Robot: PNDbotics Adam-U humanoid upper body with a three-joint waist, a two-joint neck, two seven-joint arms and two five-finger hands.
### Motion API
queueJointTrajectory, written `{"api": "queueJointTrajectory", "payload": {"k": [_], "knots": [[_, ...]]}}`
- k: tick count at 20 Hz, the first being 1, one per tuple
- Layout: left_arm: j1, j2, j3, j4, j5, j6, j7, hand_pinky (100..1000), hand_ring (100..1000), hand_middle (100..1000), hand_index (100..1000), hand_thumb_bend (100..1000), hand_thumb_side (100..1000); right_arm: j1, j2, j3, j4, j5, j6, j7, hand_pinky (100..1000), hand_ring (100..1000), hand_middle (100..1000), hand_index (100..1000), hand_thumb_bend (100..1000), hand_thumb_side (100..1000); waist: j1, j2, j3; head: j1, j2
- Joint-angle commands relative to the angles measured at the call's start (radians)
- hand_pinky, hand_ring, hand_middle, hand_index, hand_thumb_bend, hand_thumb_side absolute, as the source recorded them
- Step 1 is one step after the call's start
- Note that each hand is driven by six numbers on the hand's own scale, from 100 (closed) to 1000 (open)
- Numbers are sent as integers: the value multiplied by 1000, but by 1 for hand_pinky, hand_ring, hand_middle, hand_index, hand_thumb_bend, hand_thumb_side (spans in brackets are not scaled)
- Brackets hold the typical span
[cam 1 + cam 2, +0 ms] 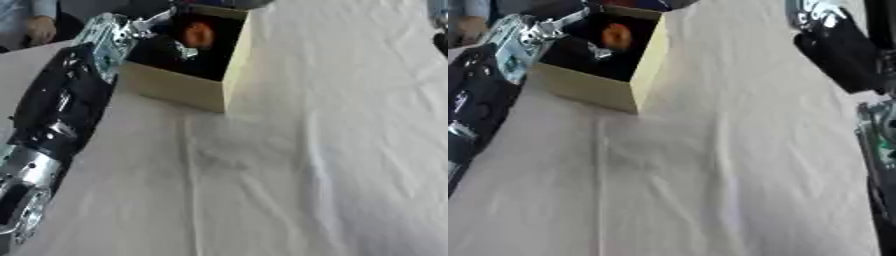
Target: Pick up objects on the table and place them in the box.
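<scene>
I'm looking steeply down from the head at the cloth-covered table [289,165], close in. Both eyes share the box [188,87] at upper left; my right eye takes in much of the right arm, my left eye only a sliver.

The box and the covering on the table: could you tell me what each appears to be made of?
The box looks like matte tan cardboard: flat, thin walls, sharp straight corners, a dark inside. The table covering looks like white cloth, probably a thin woven sheet, since it lies in soft creases and folds. The left hand reaching into the box looks like bright metal, with glints on its parts.
</scene>
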Motion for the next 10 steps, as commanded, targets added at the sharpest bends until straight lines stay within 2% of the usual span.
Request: {"api": "queueJointTrajectory", "payload": {"k": [1, 3, 8, 10], "knots": [[-14, 32, 8, -30, 36, 1, 23, 622, 774, 777, 850, 270, 563, -6, -4, -9, -24, -5, 1, -5, 800, 758, 563, 762, 100, 760, -12, -37, 5, 2, 11], [-11, 37, 1, -45, 67, 1, 19, 572, 731, 749, 819, 115, 496, 2, -5, -12, -24, -3, 2, -7, 800, 758, 563, 762, 100, 759, -16, -45, 17, -5, 22], [-2, 63, -27, -126, 179, 28, -19, 534, 693, 727, 792, 100, 444, 26, -10, -20, -23, 6, 5, -14, 800, 758, 564, 763, 100, 757, -29, -70, 57, -24, 57], [2, 76, -34, -163, 233, 41, -37, 530, 689, 728, 791, 100, 453, 33, -10, -22, -23, 10, 5, -16, 800, 759, 565, 763, 100, 756, -34, -79, 73, -30, 69]]}}
